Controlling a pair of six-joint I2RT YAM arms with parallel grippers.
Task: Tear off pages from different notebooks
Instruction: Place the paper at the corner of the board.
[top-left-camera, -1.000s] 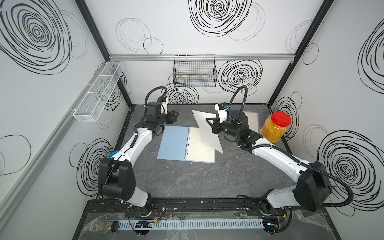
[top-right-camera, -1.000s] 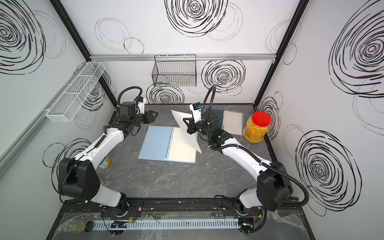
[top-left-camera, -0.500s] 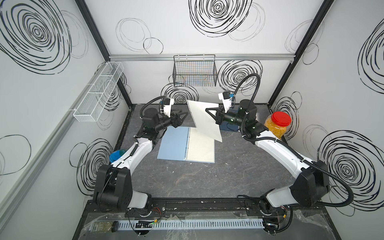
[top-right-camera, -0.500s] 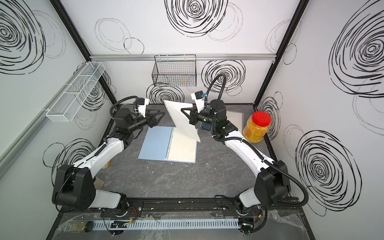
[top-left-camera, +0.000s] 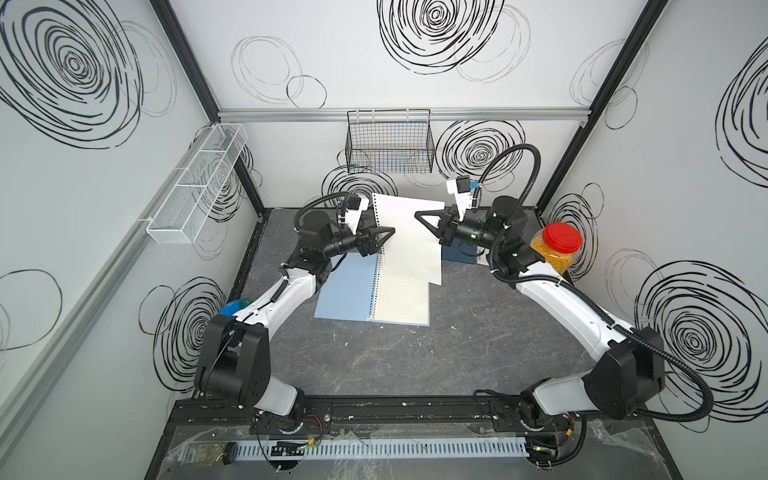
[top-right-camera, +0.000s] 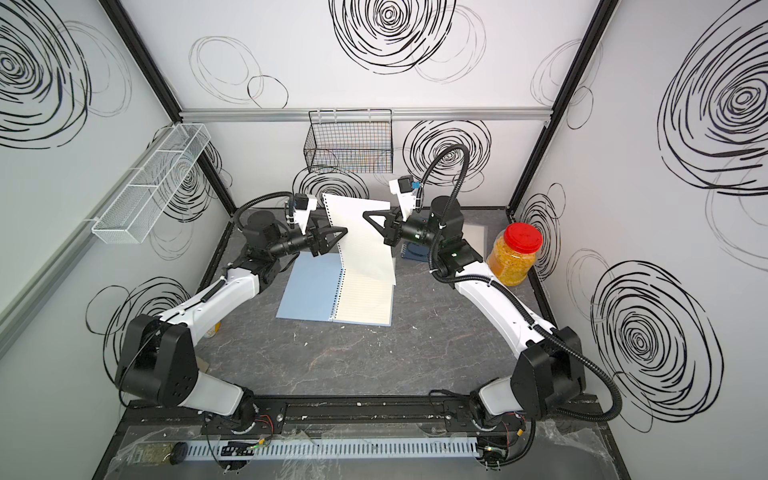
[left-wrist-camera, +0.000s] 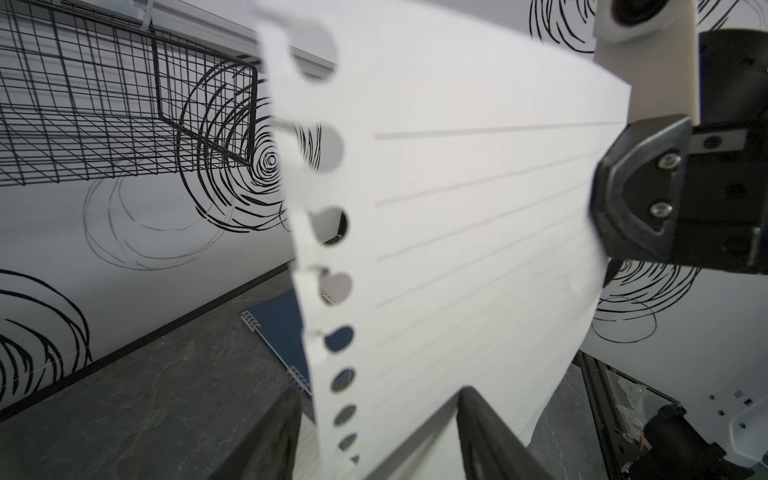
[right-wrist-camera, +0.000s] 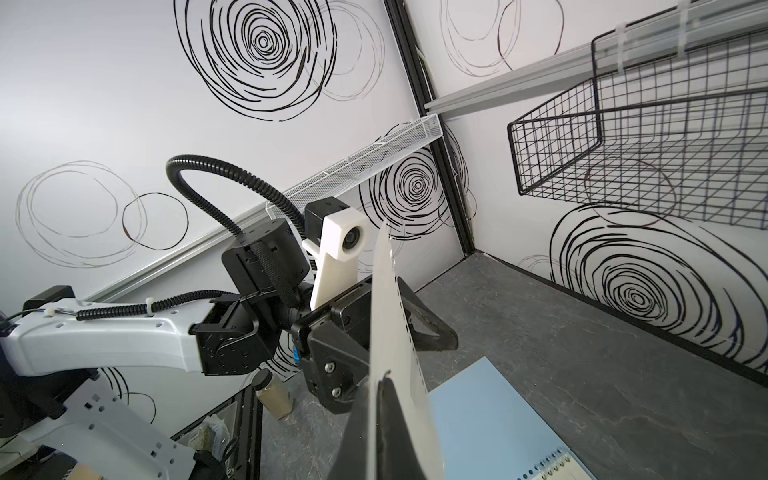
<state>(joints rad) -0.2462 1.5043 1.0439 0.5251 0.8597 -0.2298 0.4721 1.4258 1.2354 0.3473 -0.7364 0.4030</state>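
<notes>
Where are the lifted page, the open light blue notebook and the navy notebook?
lifted page (top-left-camera: 409, 249), in a top view, middle of the sheet.
open light blue notebook (top-left-camera: 345, 293), in a top view, on its blue cover.
navy notebook (top-left-camera: 457, 254), in a top view, on the exposed part of its cover.

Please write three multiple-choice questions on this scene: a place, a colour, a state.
1. Where is the page? A flat on the table; B held above the open notebook; C in the basket.
2. What colour is the jar lid? A red; B green; C black.
3. How are the jaws of the left gripper? A shut; B open; C hidden.
Key: B, the right gripper holds it over the notebook; A, red in both top views; B, they straddle the page's punched edge.
</notes>
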